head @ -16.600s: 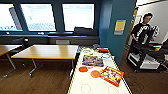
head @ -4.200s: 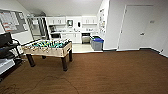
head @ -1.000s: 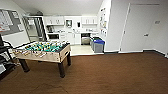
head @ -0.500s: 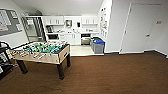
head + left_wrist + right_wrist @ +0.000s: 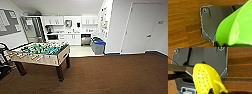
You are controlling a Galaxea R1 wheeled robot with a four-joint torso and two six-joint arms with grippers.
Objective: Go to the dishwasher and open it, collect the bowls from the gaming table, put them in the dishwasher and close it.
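Brown carpet [image 5: 112, 75] underfoot, pale kitchenette floor beyond, white cabinets [image 5: 72, 38] along the far wall. Foosball table [image 5: 41, 51] standing at left on the carpet, green field and rods plain to see. Dishwasher [image 5: 85, 40] set into the cabinet run at the back, steel front, well apart from the robot; door state hard to judge from this far off. Blue-lidded bins [image 5: 98, 46] just beside it, at the edge of the pale floor. White door [image 5: 140, 27] shut on the right wall. Left wrist view: green bowl [image 5: 234, 30] large against the dark plate, carried at the left claw; grip itself cut off at the frame edge, so cannot tell how the fingers stand. Right wrist view: yellow perforated bowl [image 5: 205, 80], colander-like with a handle, riding at the right claw; fingers likewise not made out, cannot tell. Step in hand, by judgement: carrying the collected ware toward the dishwasher. Next move likely calls for a straight run across the carpet, passing right of the foosball table and clear of the bins, then squaring up to the steel front.
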